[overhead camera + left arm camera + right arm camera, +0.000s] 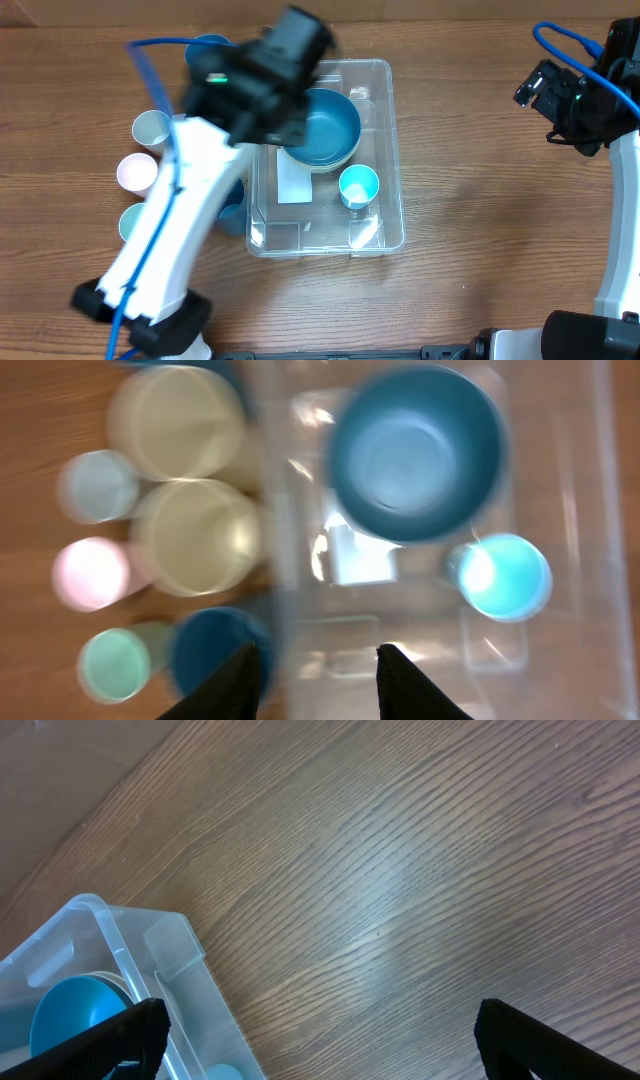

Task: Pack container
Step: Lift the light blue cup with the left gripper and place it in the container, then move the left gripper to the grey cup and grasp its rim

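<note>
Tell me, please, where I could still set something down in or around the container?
Inside the container, the near left floor around the white label is free, bordered by the blue bowl and cyan cup. The table right of the container is bare wood. Left of it is crowded with cups, some of them cream.

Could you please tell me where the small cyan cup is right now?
In the overhead view, the cyan cup stands inside the clear container, on its right side, close beside the large blue bowl and right of the white label.
</note>
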Robot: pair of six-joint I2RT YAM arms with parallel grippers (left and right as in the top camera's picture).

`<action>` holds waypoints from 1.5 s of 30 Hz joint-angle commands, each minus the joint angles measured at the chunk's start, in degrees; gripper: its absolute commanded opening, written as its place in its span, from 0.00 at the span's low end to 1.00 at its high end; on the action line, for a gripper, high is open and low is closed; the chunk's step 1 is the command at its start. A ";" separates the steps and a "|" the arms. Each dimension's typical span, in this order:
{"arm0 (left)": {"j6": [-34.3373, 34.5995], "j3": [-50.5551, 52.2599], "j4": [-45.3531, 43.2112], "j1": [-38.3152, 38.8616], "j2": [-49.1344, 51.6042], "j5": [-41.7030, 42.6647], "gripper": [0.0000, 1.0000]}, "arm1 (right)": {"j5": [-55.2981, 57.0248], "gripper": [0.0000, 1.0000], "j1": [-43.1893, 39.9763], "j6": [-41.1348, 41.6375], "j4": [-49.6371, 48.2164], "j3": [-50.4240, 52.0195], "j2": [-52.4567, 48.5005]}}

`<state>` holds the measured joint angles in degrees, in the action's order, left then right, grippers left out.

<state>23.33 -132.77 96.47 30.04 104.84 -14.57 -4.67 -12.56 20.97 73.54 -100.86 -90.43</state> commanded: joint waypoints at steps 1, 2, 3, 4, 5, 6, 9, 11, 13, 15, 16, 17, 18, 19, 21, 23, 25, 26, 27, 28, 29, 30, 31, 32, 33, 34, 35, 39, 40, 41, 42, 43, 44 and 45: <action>1.29 -1.11 0.33 -8.70 -4.39 -2.58 0.40 | -0.09 1.00 0.04 0.28 -0.13 -0.02 0.68; 1.25 -1.11 0.33 -11.47 -5.20 -2.60 0.41 | -0.07 1.00 0.04 0.28 -0.11 -0.02 0.68; 1.09 -1.11 0.33 -14.51 -5.81 -2.58 0.42 | -0.07 1.00 0.04 0.28 -0.13 -0.02 0.68; 0.85 -1.11 0.33 -17.79 -6.12 -2.56 0.44 | -0.07 1.00 0.04 0.28 -0.13 -0.02 0.68; 0.31 -1.11 0.31 -21.18 -6.16 -2.14 0.46 | -0.07 1.00 0.04 0.28 -0.13 -0.02 0.68; -0.24 -1.09 0.11 -24.44 -5.95 -1.70 0.47 | -0.07 1.00 0.04 0.28 -0.13 -0.02 0.68; -3.04 -0.76 -2.16 -34.77 -3.54 5.81 0.53 | -0.07 1.00 0.04 0.28 -0.13 -0.02 0.68; -3.96 -0.76 -3.72 -39.36 -1.22 10.40 0.54 | -0.09 1.00 0.04 0.28 -0.13 -0.02 0.68; -4.13 -0.76 -5.40 -43.45 2.60 14.60 0.53 | -0.07 1.00 0.04 0.28 -0.13 -0.02 0.68; -5.09 -0.76 -6.40 -45.72 6.51 17.07 0.51 | -0.07 1.00 0.04 0.28 -0.13 -0.02 0.68; -5.86 -0.76 -6.91 -46.40 8.52 18.05 0.49 | -0.09 1.00 0.04 0.28 -0.13 -0.02 0.68; -6.29 -0.76 -7.41 -46.66 10.58 18.53 0.48 | -0.07 1.00 0.04 0.28 -0.13 -0.02 0.68; -6.67 -0.76 -7.89 -46.66 12.48 18.58 0.47 | -0.09 1.00 0.04 0.28 -0.13 -0.02 0.68; -6.88 -0.76 -8.44 -46.62 14.43 18.29 0.47 | -0.07 1.00 0.04 0.28 -0.13 -0.02 0.68; -7.82 -0.76 -9.79 -46.58 18.03 18.21 0.48 | -0.07 1.00 0.04 0.28 -0.13 -0.02 0.68; -8.90 -0.76 -10.67 -46.53 21.22 18.16 0.48 | -0.07 1.00 0.04 0.28 -0.13 -0.02 0.68; -10.12 -0.76 -11.89 -46.53 24.44 18.16 0.47 | -0.09 1.00 0.04 0.28 -0.13 -0.02 0.68; -10.45 -0.76 -12.61 -46.53 25.66 18.16 0.48 | -0.07 1.00 0.04 0.28 -0.13 -0.02 0.68; -10.86 -0.76 -13.53 -46.53 27.04 18.16 0.47 | -0.09 1.00 0.04 0.28 -0.13 -0.02 0.68; -11.19 -0.76 -14.12 -46.51 27.82 18.21 0.47 | -0.07 1.00 0.04 0.28 -0.13 -0.02 0.68; -11.47 -0.76 -14.64 -46.40 28.70 18.18 0.48 | -0.09 1.00 0.04 0.28 -0.11 -0.02 0.68; -11.63 -0.76 -14.88 -46.40 29.51 18.16 0.48 | -0.07 1.00 0.04 0.28 -0.13 -0.02 0.68; -11.80 -0.76 -14.82 -46.42 30.34 18.14 0.47 | -0.07 1.00 0.04 0.28 -0.13 -0.02 0.68; -11.80 -0.76 -14.62 -46.42 30.88 17.97 0.47 | -0.07 1.00 0.04 0.28 -0.13 -0.02 0.68; -11.87 -0.76 -14.38 -46.40 31.41 17.86 0.47 | -0.09 1.00 0.04 0.28 -0.13 -0.02 0.68; -12.09 -0.76 -14.14 -46.36 31.85 17.73 0.46 | -0.07 1.00 0.04 0.28 -0.13 -0.02 0.68; -12.50 -0.74 -14.05 -46.31 32.48 17.42 0.46 | -0.07 1.00 0.04 0.28 -0.13 -0.02 0.68; -13.53 -0.72 -13.88 -45.83 34.07 16.65 0.43 | -0.07 1.00 0.04 0.28 -0.13 -0.02 0.68; -13.53 -0.70 -13.86 -45.70 34.36 16.52 0.42 | -0.07 1.00 0.04 0.28 -0.13 -0.02 0.68; -13.53 -0.70 -13.84 -45.59 34.64 16.46 0.40 | -0.09 1.00 0.04 0.28 -0.13 -0.02 0.68; -13.51 -0.66 -13.86 -45.48 34.88 16.17 0.36 | -0.09 1.00 0.04 0.28 -0.13 -0.02 0.68; -13.51 -0.66 -13.88 -45.42 35.04 15.76 0.34 | -0.07 1.00 0.04 0.28 -0.13 -0.02 0.68; -13.53 -0.66 -13.94 -45.38 35.34 15.41 0.33 | -0.07 1.00 0.04 0.28 -0.13 -0.02 0.68; -13.55 -0.66 -13.97 -45.40 35.43 15.17 0.34 | -0.07 1.00 0.04 0.28 -0.13 -0.02 0.68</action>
<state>11.33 -133.01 82.54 -16.10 138.63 2.07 -4.67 -12.56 20.99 73.54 -100.86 -90.43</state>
